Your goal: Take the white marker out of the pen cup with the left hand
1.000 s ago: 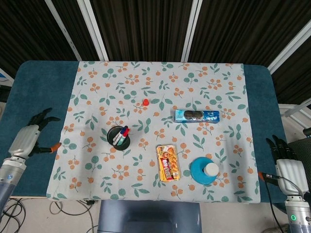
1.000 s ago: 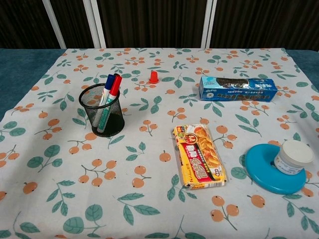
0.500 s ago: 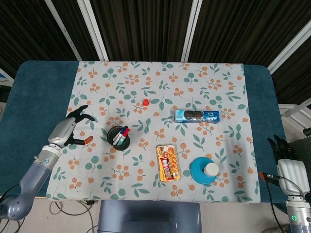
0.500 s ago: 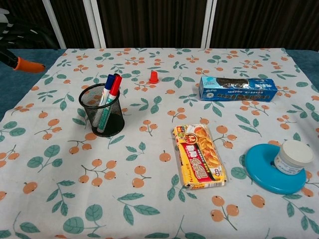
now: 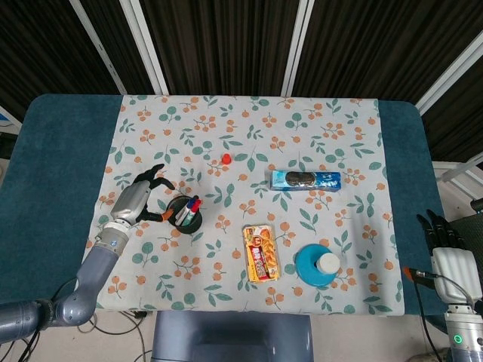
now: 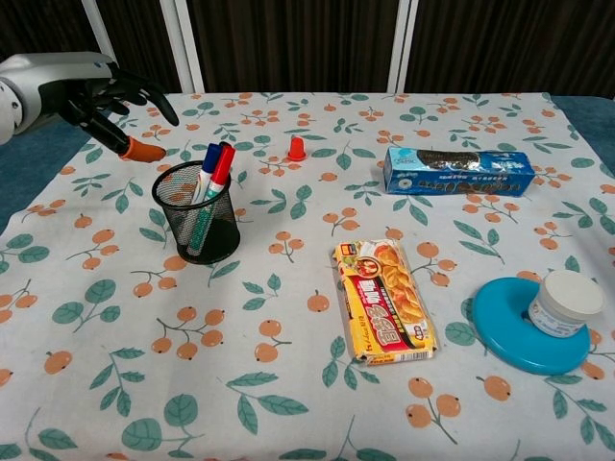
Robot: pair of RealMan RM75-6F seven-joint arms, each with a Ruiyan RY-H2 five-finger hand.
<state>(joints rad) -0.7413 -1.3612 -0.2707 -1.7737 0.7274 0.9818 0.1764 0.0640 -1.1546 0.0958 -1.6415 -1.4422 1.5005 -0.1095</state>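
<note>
Markers (image 6: 209, 182): two in one pen cup (image 6: 198, 230); left hand (image 6: 91, 96) beside.

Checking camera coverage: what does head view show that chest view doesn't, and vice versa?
Head view only: the right hand, open and held still above the table, off the cloth at the table's right edge, plus the left forearm.

Chest view only: the mesh wall of the pen cup from the side, with marker barrels visible through it.

Both: the left hand, open beside the pen cup, touching nothing; the markers in the cup; the red cap; the blue cookie pack; the snack packet; the white jar on the blue disc.
</note>
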